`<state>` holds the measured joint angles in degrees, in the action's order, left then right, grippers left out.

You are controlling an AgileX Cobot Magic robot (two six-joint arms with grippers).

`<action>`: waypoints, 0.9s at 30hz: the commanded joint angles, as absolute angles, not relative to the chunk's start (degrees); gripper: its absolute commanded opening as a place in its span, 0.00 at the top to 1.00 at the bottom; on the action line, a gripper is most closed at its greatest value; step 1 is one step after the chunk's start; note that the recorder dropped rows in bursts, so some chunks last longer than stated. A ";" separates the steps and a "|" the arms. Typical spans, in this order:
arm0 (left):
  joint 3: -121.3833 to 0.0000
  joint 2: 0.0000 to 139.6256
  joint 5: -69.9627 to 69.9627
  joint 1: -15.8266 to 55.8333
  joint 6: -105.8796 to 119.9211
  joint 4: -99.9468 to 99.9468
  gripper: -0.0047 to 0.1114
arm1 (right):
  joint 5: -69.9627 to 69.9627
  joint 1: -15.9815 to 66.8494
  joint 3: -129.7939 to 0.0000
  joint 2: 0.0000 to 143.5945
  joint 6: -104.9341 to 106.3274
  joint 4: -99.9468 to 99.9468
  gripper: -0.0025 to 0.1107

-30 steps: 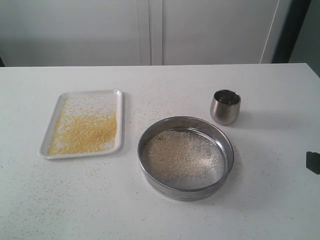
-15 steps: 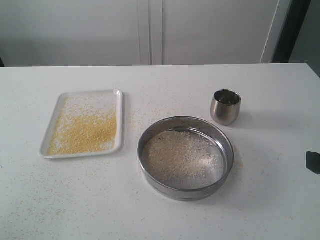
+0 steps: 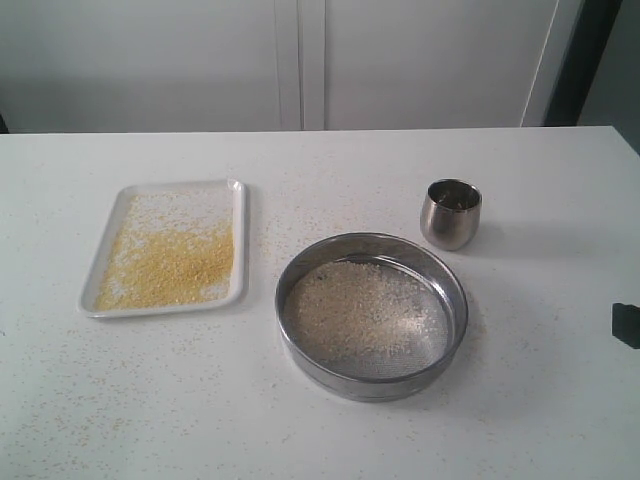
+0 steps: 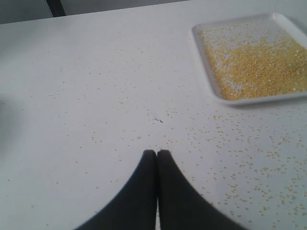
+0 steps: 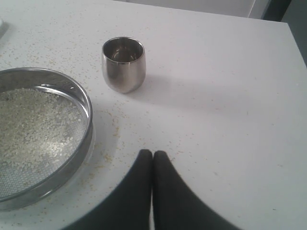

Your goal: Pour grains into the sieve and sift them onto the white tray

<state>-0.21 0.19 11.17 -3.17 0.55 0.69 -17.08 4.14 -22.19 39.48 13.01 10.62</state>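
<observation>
Across the exterior view nothing has moved in the last second. The white tray (image 3: 241,250) lies at centre left, carrying a spread of fine yellow grains (image 3: 170,265). The sieve (image 3: 360,383) stands on the counter (image 3: 540,400) to the lower right of the tray and apart from it, with only coarser whitish kernels left on its mesh. A small steel cup (image 3: 450,215) stands upright just beyond the sieve at the upper right, near it but not touching. No arm reaches over the things; a dark block (image 3: 627,325) shows at the right edge, and what it is I cannot tell. From the left wrist view, the left gripper (image 4: 157,153) has its fingertips pressed together on nothing, low over bare counter dotted with stray specks, and the tray sits in the upper right of the frame, well clear of it. From the right wrist view, the right gripper (image 5: 152,154) is likewise closed and empty, with the sieve at the left edge and the cup, which looks empty, in the upper middle. With fine and coarse grains already parted and both arms idle, the sifting looks finished; this stillness reads as the end of the task, not a pause in it.
</observation>
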 commanded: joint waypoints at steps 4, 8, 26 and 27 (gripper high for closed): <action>0.00 0.00 10.74 -3.28 0.00 0.00 0.96 | -16.60 3.94 -22.50 39.48 13.27 10.67 0.98; 0.00 0.00 10.74 -3.28 0.00 0.00 0.96 | -16.14 3.94 -22.50 39.48 5.86 10.75 0.98; 0.00 0.00 10.74 -3.28 0.00 0.00 0.96 | -19.22 3.94 -16.32 21.28 -2.95 2.85 0.98; 0.00 0.00 10.74 -3.28 0.00 0.00 0.96 | -19.22 3.94 -15.19 20.23 -2.67 3.02 0.98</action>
<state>-0.21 0.19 11.17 -3.17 0.55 0.69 -19.08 4.14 -17.87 23.18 -3.01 3.36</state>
